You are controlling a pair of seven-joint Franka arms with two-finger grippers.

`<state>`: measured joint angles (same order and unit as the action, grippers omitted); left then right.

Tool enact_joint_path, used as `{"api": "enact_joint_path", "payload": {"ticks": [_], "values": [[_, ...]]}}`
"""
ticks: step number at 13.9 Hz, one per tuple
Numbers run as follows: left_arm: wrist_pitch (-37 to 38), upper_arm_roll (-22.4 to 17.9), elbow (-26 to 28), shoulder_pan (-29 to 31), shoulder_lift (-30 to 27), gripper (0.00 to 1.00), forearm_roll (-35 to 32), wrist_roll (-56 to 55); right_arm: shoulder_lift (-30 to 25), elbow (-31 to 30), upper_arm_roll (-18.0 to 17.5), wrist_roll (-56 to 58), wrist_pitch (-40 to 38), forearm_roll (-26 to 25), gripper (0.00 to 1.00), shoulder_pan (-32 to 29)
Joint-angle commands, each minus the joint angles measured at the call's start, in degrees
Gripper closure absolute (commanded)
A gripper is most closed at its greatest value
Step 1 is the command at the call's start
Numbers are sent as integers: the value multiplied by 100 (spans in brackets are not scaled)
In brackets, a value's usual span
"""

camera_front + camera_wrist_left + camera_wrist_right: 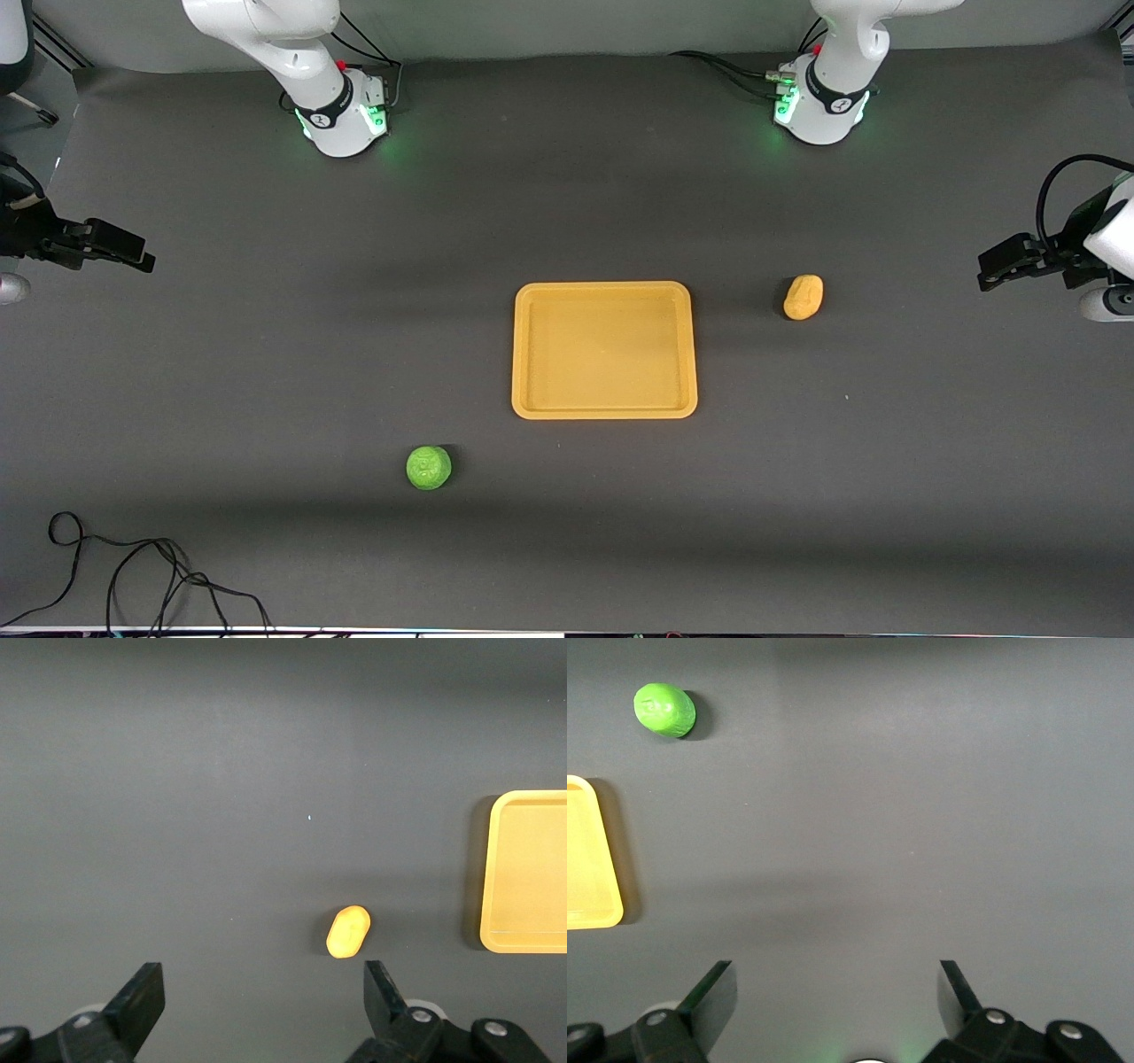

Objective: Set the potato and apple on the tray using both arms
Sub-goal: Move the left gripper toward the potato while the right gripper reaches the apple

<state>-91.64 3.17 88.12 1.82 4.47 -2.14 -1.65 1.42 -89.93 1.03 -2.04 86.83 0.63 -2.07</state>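
While both grippers, left (261,1010) and right (833,1010), spread fingers wide, their arms are cropped.

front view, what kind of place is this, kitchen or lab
Likely a robot lab bench, not a kitchen: a dark mat covers the table, two arm bases glow green at its edge, and only a tray, potato, apple and tangle of black cable lie out.

One flat yellow-orange plastic tray (604,408) — one oval yellow-orange potato (803,297), one round green textured apple (429,467) — two white jointed arms (301,62).
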Motion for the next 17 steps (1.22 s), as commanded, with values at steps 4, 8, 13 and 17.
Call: {"api": "enact_joint_path", "payload": {"ticks": [4,8,13,17], "values": [[145,-18,-49,-6,37,0,48,85,69,151,-15,10,-78,130,0,-30],[23,-27,74,46,37,0,65,226,78,151,-24,1,-61,130,0,-30],[-380,-19,802,-6,-77,0,-5,262,95,160,-33,-8,1,139,0,-30],[-2074,-27,2523,55,-525,0,74,279,51,73,-41,1,-8,139,0,5]]}}
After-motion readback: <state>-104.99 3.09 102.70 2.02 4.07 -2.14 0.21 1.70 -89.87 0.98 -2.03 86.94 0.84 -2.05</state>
